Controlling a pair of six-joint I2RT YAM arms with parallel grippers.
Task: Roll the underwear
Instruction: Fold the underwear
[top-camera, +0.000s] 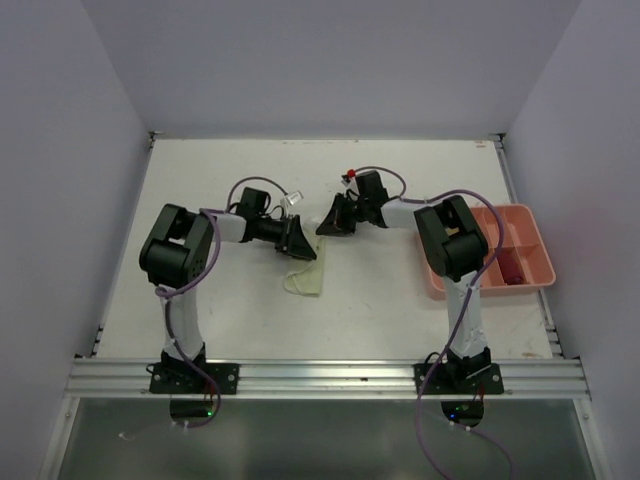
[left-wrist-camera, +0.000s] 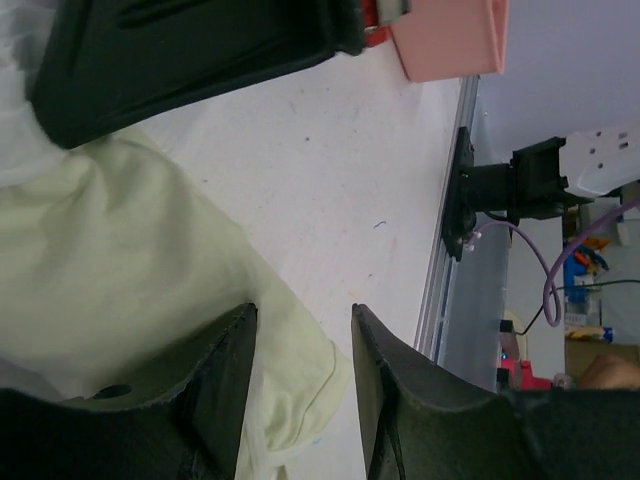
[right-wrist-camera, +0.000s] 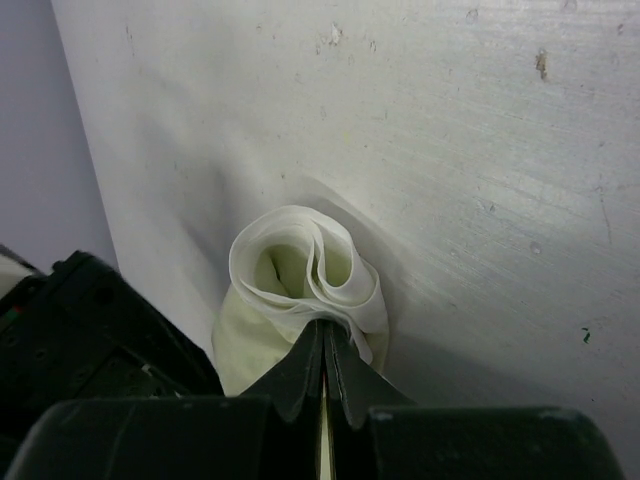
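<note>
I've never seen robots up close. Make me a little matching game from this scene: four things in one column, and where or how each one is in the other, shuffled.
Things:
1. pale yellow-green cloth garment
2. salmon-pink plastic compartment tray
3. left tool
4. right tool

Place or state:
a. pinched shut on a rolled cloth end
b. at the right edge of the white table
c. open, over flat cloth
d. lying in the middle, partly rolled

Pairs: 1-d, 2-b, 3-c, 4-a
</note>
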